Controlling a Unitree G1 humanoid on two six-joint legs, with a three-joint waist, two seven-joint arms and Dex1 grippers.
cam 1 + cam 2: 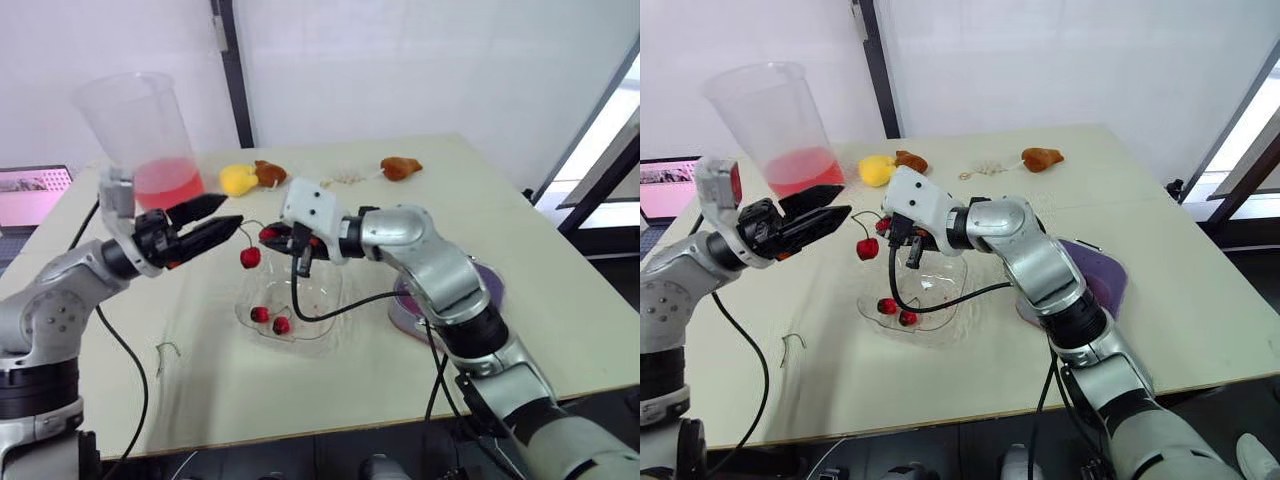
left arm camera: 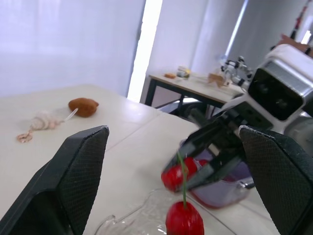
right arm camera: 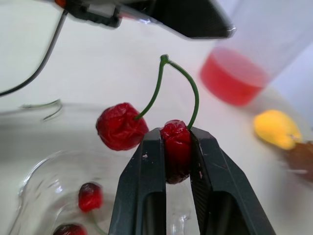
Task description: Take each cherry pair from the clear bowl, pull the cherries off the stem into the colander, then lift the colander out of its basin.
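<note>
while the right gripper [image 3: 177, 136] is clamped narrow on one cherry [image 3: 177, 156] of a pair, the other cherry [image 3: 121, 126] hangs free off the shared stem [image 3: 190, 88], both above the clear bowl [image 1: 322, 318]. left gripper [image 1: 233, 210] is spread wide, holding nothing, tips just beside the top of the stem; contact there can't tell. hanging cherry is apart from both left fingers [image 2: 73, 176].

containers:
- clear bowl: mid-table, two loose cherries [image 1: 260, 314] [image 1: 281, 325] lying in it, close together.
- purple colander [image 1: 1098, 268]: on the robot's right of the bowl, largely behind the right arm, contents can't tell.
- clear pitcher [image 1: 135, 115]: rear left, upright, red liquid [image 1: 165, 180] low in it, just behind the left gripper.

room: bowl sits well in from the front edge of the table [image 1: 300, 400], bare top in front of it. loose stem [image 1: 165, 350] lies on the table front-left of the bowl. yellow item [image 1: 237, 179] and brown item [image 1: 270, 172] touch each other behind the bowl; another brown item [image 1: 400, 167] sits further right near the back edge. right-rear corner is open.
</note>
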